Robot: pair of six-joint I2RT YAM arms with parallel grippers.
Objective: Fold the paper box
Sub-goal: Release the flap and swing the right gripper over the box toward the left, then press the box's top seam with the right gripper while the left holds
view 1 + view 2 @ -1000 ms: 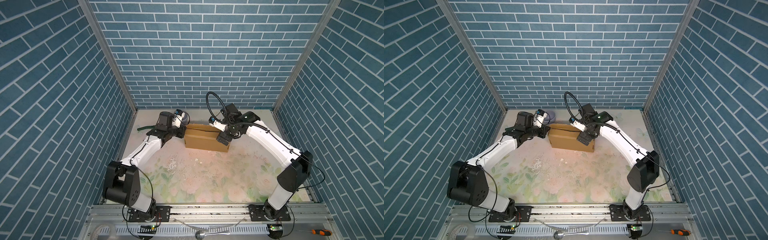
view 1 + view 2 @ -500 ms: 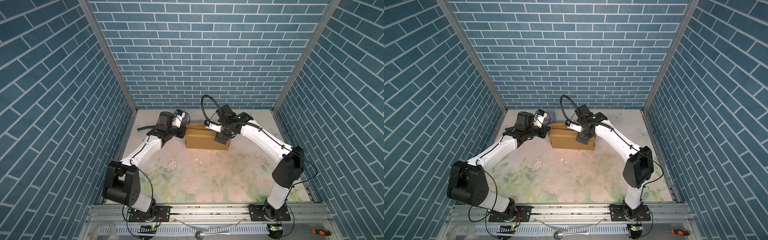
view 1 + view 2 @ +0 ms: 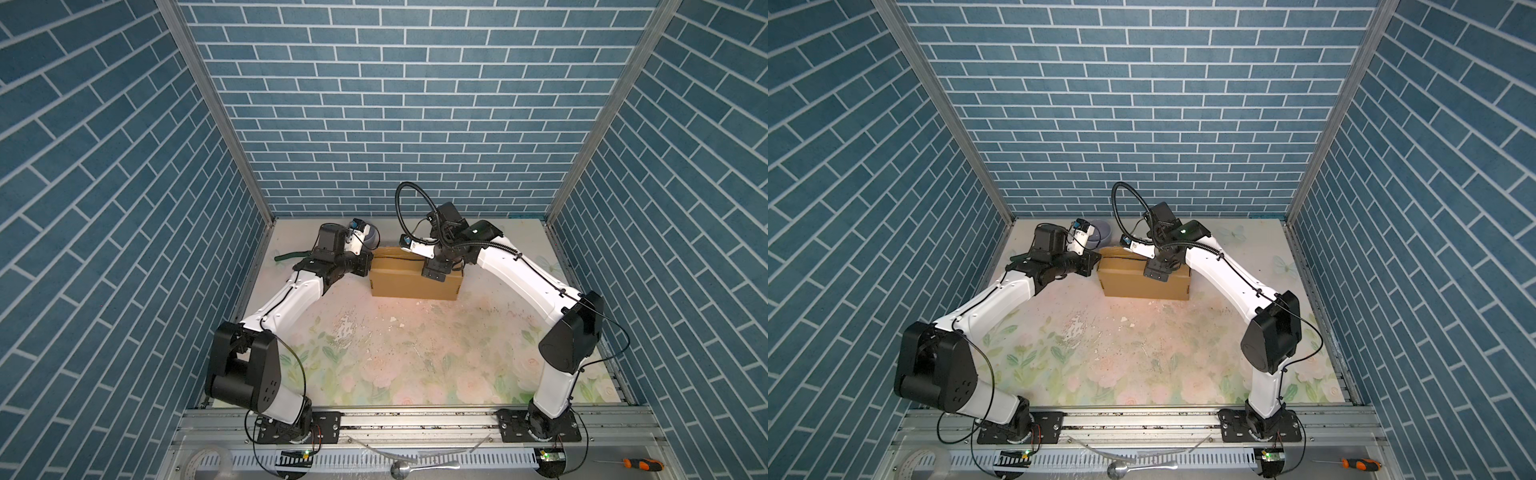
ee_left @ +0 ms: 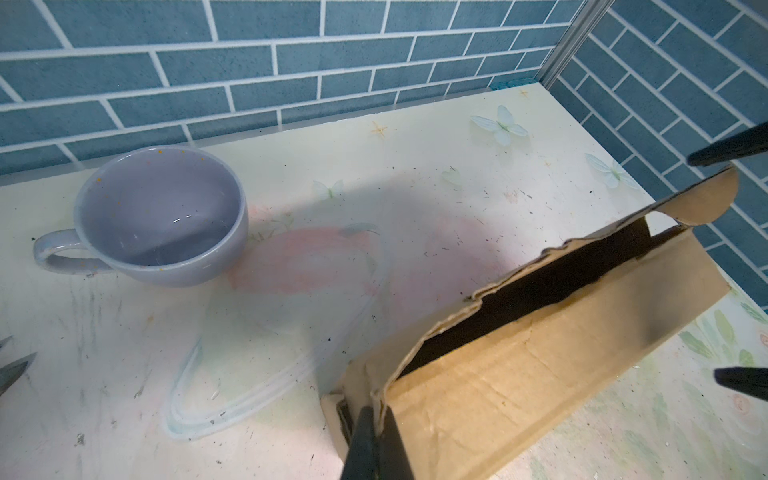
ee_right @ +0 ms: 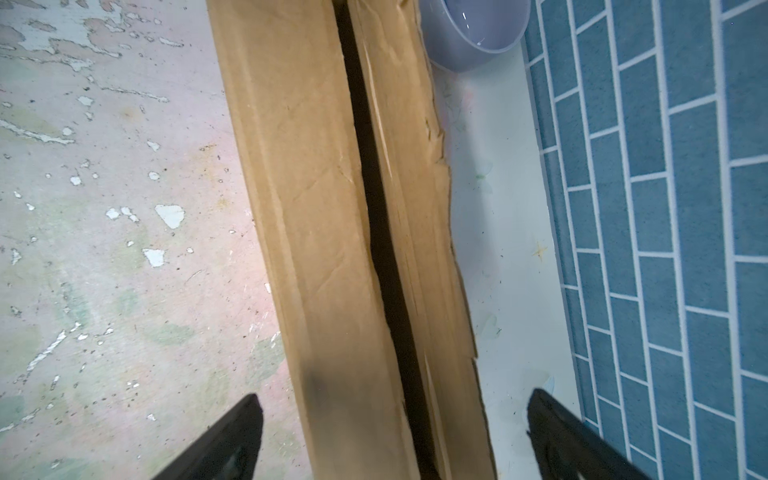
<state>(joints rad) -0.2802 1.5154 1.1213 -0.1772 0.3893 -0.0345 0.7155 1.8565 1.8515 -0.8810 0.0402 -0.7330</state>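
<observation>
Your left gripper point(image 4: 377, 412) pinches the paper box point(image 4: 519, 374) by its end edge. Your right gripper point(image 5: 395, 401) gapes wide astride the box top, and a cup point(image 4: 162, 216) sits near the back corner.

Both top views are brightly and evenly lit from above and kept sharp. A warm pinkish patch is cast on the table point(image 3: 415, 332) just before the paper box point(image 3: 409, 284). In the wrist views brick lines are bowed by the wide lens. In the left wrist view a soft shadow is thrown beyond the box, and small glints are seen inside the lilac cup point(image 4: 162, 208); in the right wrist view the box's near end is darkened
</observation>
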